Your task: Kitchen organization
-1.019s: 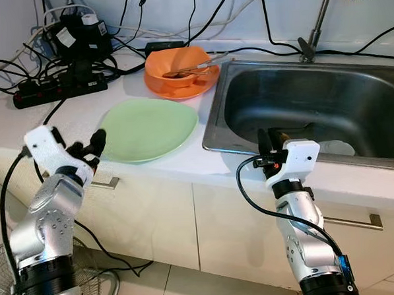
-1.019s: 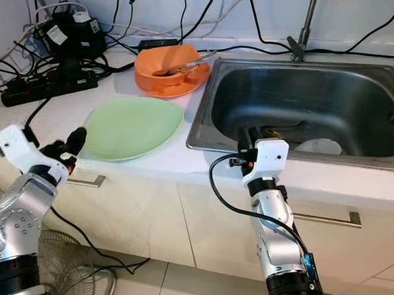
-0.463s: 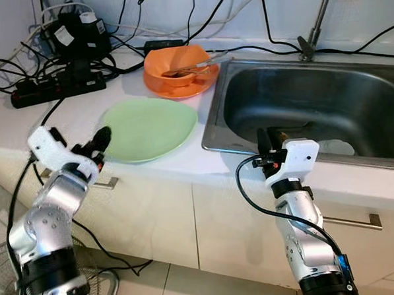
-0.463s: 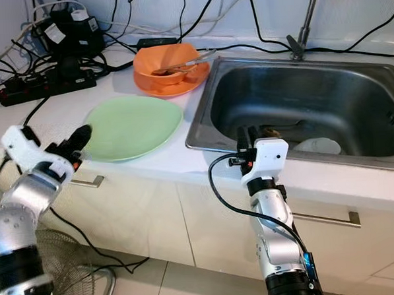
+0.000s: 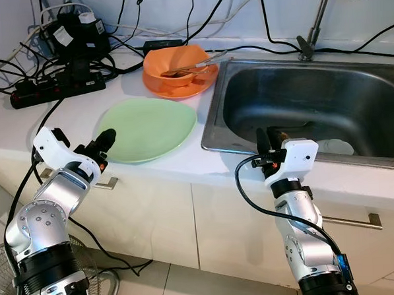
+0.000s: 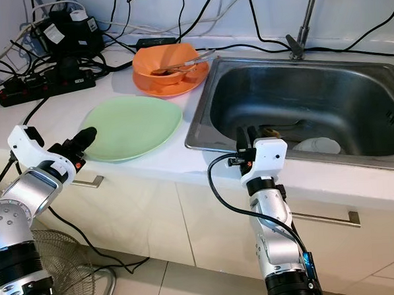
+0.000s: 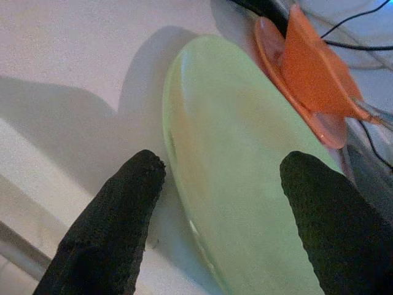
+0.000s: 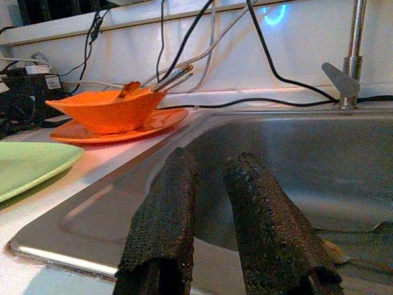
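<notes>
Head views, left pincer: left pincer [image 5: 104, 140] at the near-left rim of the flat, glossy pale-green plate [image 5: 150, 128]; holds nothing.
Head views, plate position: lies flat on the white surface [image 5: 63, 108], between its front edge and the steel sink [image 5: 313, 102].
Head views, right pincer: right pincer [image 5: 268, 142] at the sink's front rim, pointing into the basin; empty.
Head views, other ware: shallow orange plastic bowl [image 5: 177, 66] on an orange plate [image 6: 177, 88] behind the green plate, metal utensils [image 5: 193, 70] resting in it. Black power strip [image 5: 58, 85] and a tangle of cables [image 5: 21, 64] to the left.
Left wrist view: two black, rough-textured fingers [image 7: 110, 227] spread wide, one off the plate's rim over bare surface, the other over the plate's face. Plate edge thin, smooth, low to the surface.
Right wrist view: fingers [image 8: 163, 227] nearly together, a narrow gap between them, nothing gripped. Sink wall brushed metal; food scrap [image 8: 334, 252] on the basin floor.
Risk 1: thin rim lies nearly flush, so a finger may fail to get under it and only push the plate towards the orange bowl.
Risk 2: glazed face is slick; a one-edge grip could let the plate tilt and slip.
Risk 3: plate is near the front edge; a backward drag could take it off.
</notes>
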Motion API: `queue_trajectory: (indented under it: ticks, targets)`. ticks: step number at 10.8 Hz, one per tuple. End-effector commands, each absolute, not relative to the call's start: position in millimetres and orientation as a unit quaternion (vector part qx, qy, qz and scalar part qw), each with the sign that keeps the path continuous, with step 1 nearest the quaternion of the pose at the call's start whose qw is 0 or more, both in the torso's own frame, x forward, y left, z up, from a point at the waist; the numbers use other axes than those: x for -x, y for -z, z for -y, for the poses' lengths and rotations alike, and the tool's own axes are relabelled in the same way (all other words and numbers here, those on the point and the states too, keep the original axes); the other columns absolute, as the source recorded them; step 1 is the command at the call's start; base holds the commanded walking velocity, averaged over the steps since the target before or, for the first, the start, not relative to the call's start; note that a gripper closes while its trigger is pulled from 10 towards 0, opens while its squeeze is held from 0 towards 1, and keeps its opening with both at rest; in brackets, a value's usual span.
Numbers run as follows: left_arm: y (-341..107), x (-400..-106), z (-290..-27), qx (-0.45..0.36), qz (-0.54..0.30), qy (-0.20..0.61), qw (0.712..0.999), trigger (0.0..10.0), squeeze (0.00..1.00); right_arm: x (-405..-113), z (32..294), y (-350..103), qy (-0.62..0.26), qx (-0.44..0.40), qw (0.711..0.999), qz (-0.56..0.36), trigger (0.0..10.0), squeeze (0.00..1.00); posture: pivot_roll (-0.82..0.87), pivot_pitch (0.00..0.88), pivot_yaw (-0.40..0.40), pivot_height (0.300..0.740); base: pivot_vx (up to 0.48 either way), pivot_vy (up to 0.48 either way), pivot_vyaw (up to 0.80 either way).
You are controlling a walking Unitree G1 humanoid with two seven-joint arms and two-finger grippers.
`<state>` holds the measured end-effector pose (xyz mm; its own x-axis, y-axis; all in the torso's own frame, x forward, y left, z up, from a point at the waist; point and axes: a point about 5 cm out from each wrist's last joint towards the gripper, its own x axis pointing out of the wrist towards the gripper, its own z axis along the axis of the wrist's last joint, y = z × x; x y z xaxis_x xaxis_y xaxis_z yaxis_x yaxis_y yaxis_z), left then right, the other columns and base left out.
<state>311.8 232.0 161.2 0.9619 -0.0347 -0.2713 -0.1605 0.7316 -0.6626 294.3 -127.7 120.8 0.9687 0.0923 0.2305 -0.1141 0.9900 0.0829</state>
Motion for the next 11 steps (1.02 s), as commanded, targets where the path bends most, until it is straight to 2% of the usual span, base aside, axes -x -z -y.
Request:
queue_trajectory:
  ticks: [1,3,11]
  targets:
    - [-170.8,-310.0,-237.0,0.356,-0.124,-0.04,0.925,10.0,0.0,-296.4,127.4,-117.0,-0.053,-0.047,0.992,0.102,10.0,0.0,0.08,0.0,0.087,0.74,0.0,0.0,0.0]
    - [-177.8,-305.4,-237.9,0.348,-0.128,-0.037,0.928,10.0,0.0,-296.9,127.0,-116.5,-0.055,-0.047,0.992,0.1,10.0,0.0,0.09,0.0,0.087,0.74,0.0,0.0,0.0]
    - [-158.0,-303.2,-210.7,0.377,-0.2,-0.032,0.904,10.0,0.0,-296.0,125.2,-115.4,-0.059,-0.047,0.992,0.098,10.0,0.0,0.08,0.0,0.092,0.74,0.0,0.0,0.0]
